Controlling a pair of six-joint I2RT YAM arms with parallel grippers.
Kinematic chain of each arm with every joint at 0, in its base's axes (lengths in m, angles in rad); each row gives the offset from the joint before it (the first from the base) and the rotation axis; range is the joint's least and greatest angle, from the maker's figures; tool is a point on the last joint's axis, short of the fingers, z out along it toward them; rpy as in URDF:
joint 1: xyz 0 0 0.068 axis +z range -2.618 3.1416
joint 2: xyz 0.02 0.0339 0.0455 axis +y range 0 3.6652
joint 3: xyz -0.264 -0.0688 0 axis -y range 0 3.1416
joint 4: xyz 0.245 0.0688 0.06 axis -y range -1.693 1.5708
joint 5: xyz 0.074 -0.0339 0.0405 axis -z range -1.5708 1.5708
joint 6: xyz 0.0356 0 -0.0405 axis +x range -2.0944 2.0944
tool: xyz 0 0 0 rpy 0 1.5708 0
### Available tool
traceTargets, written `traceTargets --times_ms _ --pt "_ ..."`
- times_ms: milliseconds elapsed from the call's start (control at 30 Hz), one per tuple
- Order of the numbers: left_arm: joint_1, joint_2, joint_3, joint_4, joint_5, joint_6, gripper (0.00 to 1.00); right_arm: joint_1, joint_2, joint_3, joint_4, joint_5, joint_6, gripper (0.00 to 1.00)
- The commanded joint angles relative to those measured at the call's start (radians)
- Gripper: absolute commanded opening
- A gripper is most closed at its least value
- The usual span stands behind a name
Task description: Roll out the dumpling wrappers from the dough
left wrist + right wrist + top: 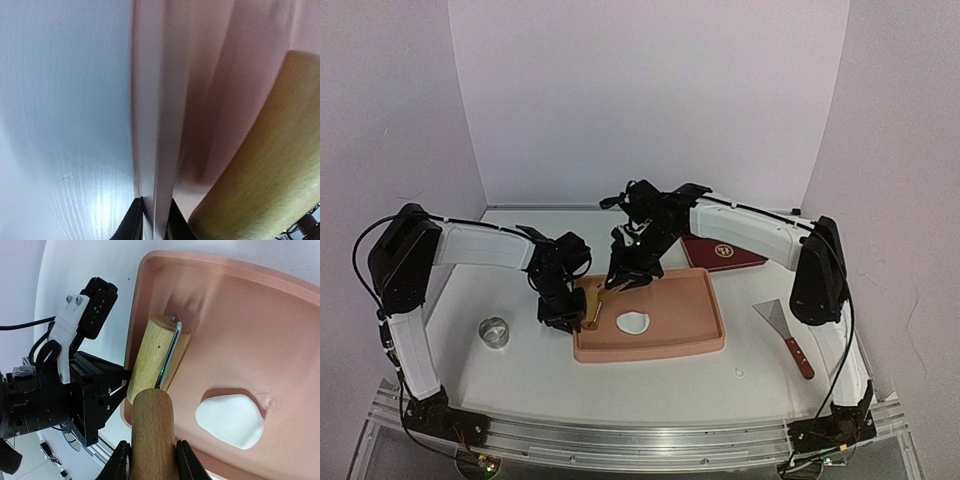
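Observation:
A flattened, irregular piece of white dough (633, 323) lies in the pink tray (690, 330); it also shows in the right wrist view (230, 420). No neat round dumpling wrapper is in view. My right gripper (618, 283) is shut on the wooden handle (152, 435) of a rolling pin. The pin's roller (157, 357) rests in the tray's left end, left of the dough and apart from it. My left gripper (563, 316) is shut on the tray's left rim (155, 150), one finger (131, 225) outside and one inside, with the roller (270, 165) close by.
A small metal ring (496, 332) stands on the table left of the tray. A scraper with a red handle (785, 330) lies to the right. A dark red flat box (723, 252) sits behind the tray's right end. White walls enclose the table.

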Motion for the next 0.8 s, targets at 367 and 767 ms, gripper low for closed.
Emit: traceTargets --times_ms 367,767 --pt "-0.013 -0.179 0.060 -0.147 -0.008 0.196 0.54 0.003 -0.372 -0.070 -0.150 0.296 0.082 0.00" --pt "0.060 0.132 0.503 -0.299 -0.081 0.755 0.60 -0.021 -0.737 -0.453 -0.226 0.537 0.160 0.00"
